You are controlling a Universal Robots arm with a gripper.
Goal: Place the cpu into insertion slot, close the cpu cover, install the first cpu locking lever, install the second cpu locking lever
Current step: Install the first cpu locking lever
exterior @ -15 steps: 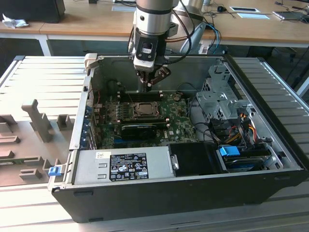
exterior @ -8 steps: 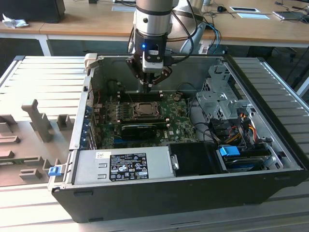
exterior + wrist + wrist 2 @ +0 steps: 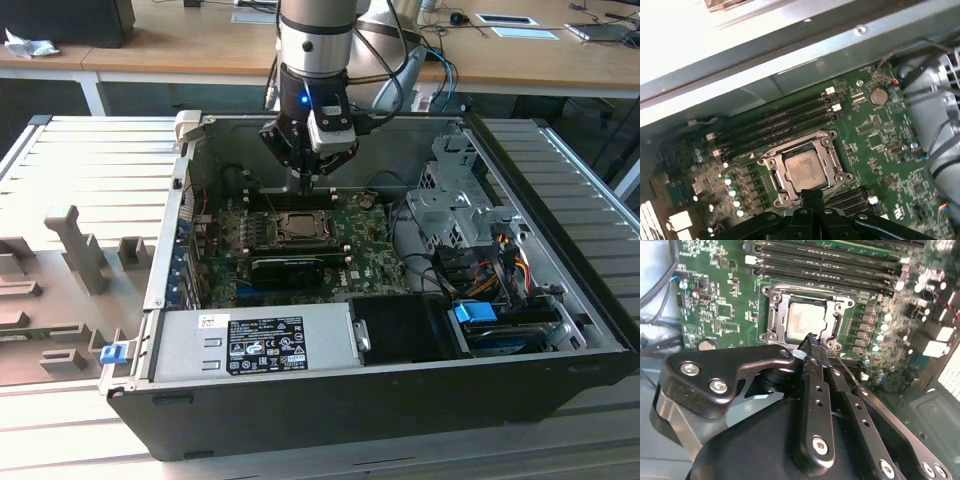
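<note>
Tool [image 3: 809, 340], clenched empty, hangs at the insertion slot [image 3: 768, 163] edge. Cpu [image 3: 802, 167] looks seated and cpu cover [image 3: 830, 158] down; I cannot tell whether the locking levers are latched.

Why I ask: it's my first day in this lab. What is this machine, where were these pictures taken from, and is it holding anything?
It is a robot arm with a two-fingered gripper, reaching into an open computer case. The exterior view is from a camera off the arm; both wrist views are from cameras riding on it. On the green circuit board, a silvery chip lies inside a square metal frame. The fingers are shut, close to the frame; I see nothing held.
</note>
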